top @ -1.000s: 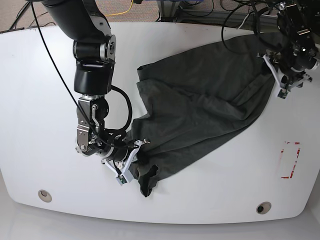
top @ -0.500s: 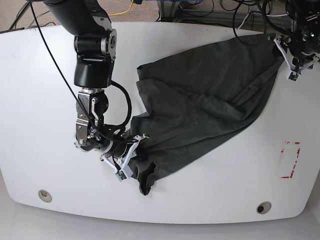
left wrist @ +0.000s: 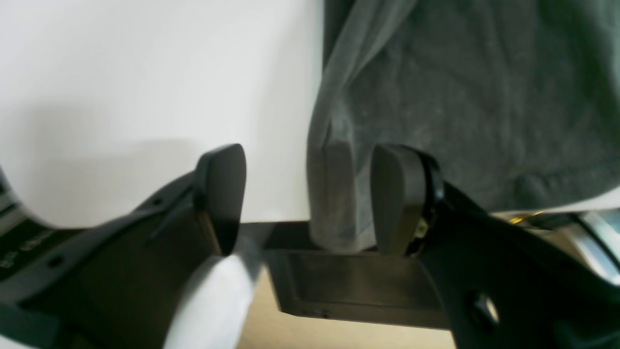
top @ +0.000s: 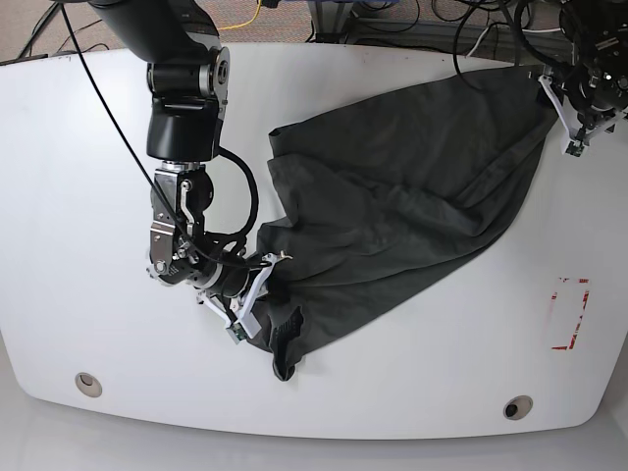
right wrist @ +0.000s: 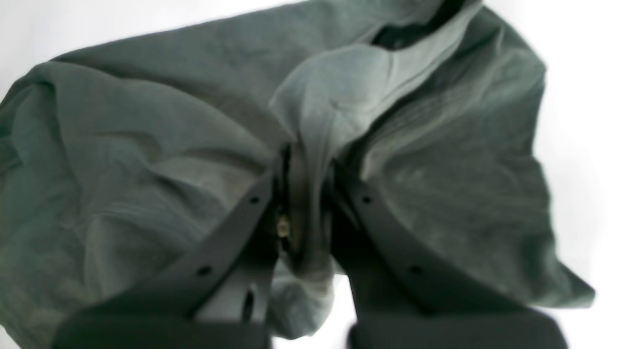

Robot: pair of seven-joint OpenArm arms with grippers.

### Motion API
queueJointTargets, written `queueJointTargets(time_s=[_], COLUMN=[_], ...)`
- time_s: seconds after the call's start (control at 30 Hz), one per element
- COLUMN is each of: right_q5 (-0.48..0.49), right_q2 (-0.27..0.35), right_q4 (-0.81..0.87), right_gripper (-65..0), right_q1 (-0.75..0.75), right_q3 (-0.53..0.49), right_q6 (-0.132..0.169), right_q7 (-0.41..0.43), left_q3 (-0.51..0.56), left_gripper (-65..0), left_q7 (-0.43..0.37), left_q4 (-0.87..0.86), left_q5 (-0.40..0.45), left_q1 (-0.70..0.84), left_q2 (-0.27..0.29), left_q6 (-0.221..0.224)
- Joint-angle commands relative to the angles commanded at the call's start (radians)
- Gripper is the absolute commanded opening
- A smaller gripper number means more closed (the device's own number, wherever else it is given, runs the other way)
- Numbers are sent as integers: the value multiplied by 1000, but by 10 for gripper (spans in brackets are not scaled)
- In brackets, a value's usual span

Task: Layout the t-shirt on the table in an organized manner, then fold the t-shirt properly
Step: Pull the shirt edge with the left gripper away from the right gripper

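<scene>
The dark grey t-shirt (top: 392, 186) lies wrinkled on the white table (top: 78, 147), stretched diagonally from the far right corner to the near left. My right gripper (top: 257, 294) is at the shirt's near-left end. In the right wrist view that gripper (right wrist: 306, 194) is shut on a raised fold of the t-shirt (right wrist: 145, 145). My left gripper (top: 567, 123) hovers at the shirt's far right corner by the table edge. In the left wrist view my left gripper (left wrist: 307, 184) is open, and a folded hem of the t-shirt (left wrist: 436, 72) hangs between the jaws, close to the right-hand fingertip (left wrist: 395, 194).
A red tape rectangle (top: 569, 314) marks the table at the near right. Two round grommet holes (top: 87, 382) (top: 517, 406) sit near the front edge. Cables (top: 392, 20) run behind the far edge. The table edge (left wrist: 271, 224) is right under my left gripper.
My left gripper moved up and right to the far right table edge. My right gripper shifted slightly away from the front edge, still holding its fold.
</scene>
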Motion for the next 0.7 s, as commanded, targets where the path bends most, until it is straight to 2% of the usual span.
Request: queueJointTargets(time_s=[0.43,0.5,0.6,0.7], right_q5=[0,0,0,0], right_q2=[0,0,2,2], right_q4=[61,77,97,101], right_gripper=[-650,-650,-650,-650], right_q1=[-20,-20,-21,-21], right_q3=[0,0,0,3], right_q6=[0,0,0,0], right_q7=[-37,-41,-43,-51], left_q3=[72,72,72,72], left_gripper=[-281,-336,-486,-582], left_q7=[2,2,2,2], left_q4=[-23,-23,-28,-28], left_q5=[0,2,5,6], left_q1=[-23,-23,-26,-28], left_q2=[0,0,0,0], left_q6=[0,0,0,0])
